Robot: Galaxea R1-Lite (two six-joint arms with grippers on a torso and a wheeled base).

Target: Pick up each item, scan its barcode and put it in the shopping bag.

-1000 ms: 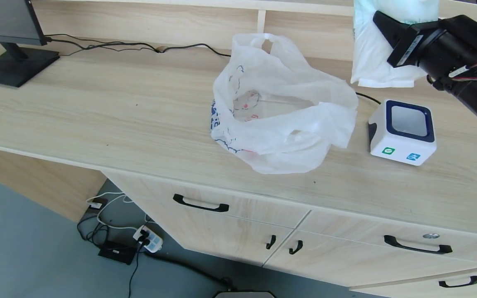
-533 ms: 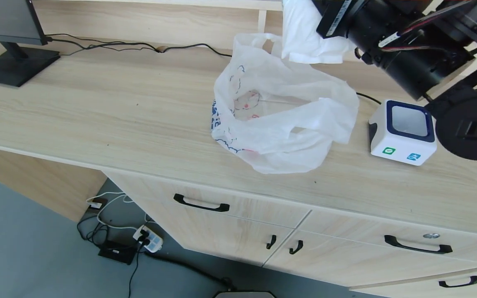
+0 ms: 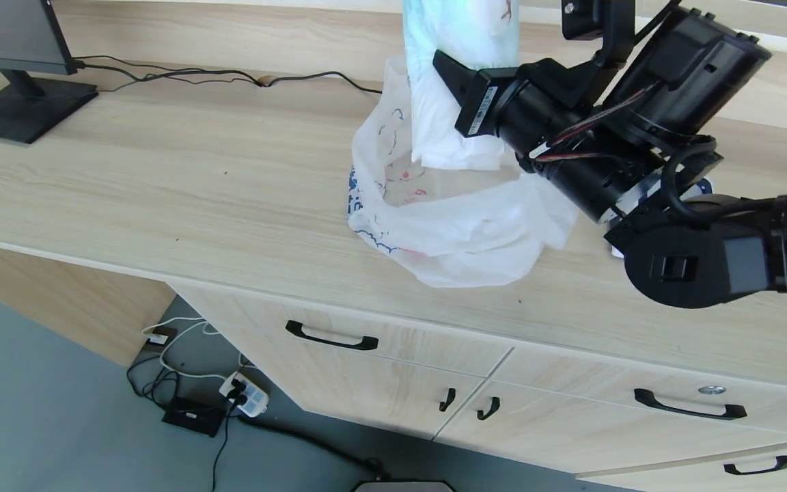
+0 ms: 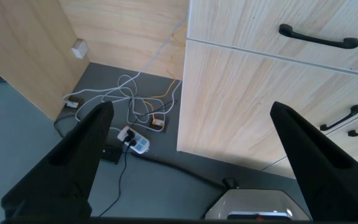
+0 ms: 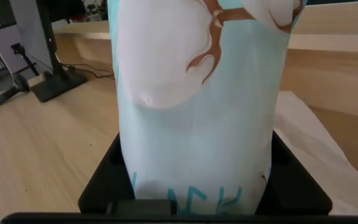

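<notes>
Right gripper is clamped on both sides of a soft pale-blue-and-white pack, holding it upright over the far side of the open shopping bag on the counter. Left gripper has its jaws wide apart and empty, facing the drawer fronts.

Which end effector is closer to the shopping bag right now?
The right. The right end effector holds a soft pack just above the shopping bag; the left end effector hangs open, low beside the cabinet drawers, facing the floor cables.
</notes>
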